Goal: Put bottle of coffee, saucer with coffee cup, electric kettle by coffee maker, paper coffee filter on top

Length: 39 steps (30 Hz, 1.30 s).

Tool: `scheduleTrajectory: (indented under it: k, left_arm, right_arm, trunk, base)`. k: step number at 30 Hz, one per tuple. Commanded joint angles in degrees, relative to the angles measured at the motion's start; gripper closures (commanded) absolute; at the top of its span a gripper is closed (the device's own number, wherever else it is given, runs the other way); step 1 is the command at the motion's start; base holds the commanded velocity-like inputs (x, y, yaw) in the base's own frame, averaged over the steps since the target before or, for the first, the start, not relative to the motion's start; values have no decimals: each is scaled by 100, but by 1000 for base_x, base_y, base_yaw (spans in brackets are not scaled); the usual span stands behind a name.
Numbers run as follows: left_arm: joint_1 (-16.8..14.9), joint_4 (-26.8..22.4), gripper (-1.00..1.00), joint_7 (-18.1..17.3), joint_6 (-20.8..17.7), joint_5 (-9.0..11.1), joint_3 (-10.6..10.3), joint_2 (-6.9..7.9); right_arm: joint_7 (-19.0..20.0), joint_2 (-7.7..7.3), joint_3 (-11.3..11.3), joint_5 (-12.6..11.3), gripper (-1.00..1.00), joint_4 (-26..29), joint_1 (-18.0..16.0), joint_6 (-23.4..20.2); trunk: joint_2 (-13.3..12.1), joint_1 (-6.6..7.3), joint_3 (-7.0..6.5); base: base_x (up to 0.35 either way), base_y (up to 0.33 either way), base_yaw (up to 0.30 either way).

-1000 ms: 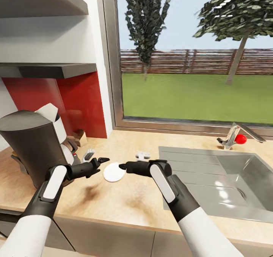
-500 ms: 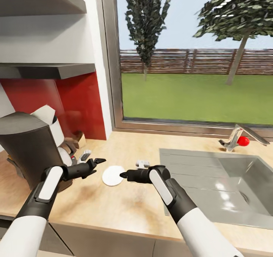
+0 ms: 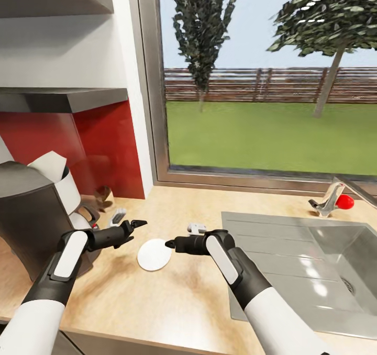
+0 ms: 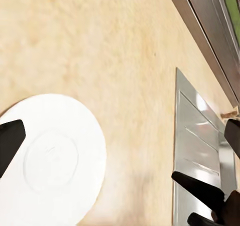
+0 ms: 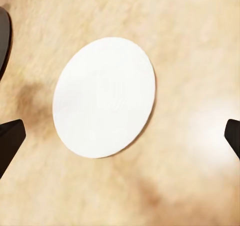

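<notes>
Saucer flat on countertop | between both pincers | unmarked

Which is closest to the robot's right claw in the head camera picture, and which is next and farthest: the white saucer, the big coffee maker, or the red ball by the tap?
From the right claw:
1. Saucer, lying flat on the counter just beside the claw's tips.
2. Coffee maker, far over on the left side.
3. Red ball, by the tap behind the sink on the right.
</notes>
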State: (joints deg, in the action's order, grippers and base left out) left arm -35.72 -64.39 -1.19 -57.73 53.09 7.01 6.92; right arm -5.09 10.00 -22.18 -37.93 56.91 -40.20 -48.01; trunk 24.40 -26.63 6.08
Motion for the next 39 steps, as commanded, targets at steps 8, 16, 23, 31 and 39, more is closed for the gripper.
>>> scheduleTrajectory:
  k: [8,16,23,31,39]
  left_arm:
    - [3,262,-100,-26,-21,-1,-1,-4]
    - [5,526,-100,-23,-11,2,-26,2]
    - [4,538,-100,-22,-11,0,-40,2]
    - [4,594,-100,-19,-10,-20,-14,-4]
    - [2,1275,-100,-343,-10,8,4,26]
  right_arm:
    - [-37,0,-5,-56,-100,-108,-6,-15]
    - [-28,0,-20,-57,-100,-452,-6,-15]
    - [-28,0,-31,-64,-100,-664,-6,-8]
    - [34,0,-447,-70,-100,-673,1,1]
    - [1204,0,-668,-32,-100,-1258,3,20]
  trunk:
    - [12,-3,13]
    - [12,-3,13]
    - [12,-3,13]
    - [12,-3,13]
    - [12,-3,13]
  base:
    - [53,0,0]
    - [109,0,0]
    - [3,0,0]
    - [0,0,0]
    - [0,0,0]
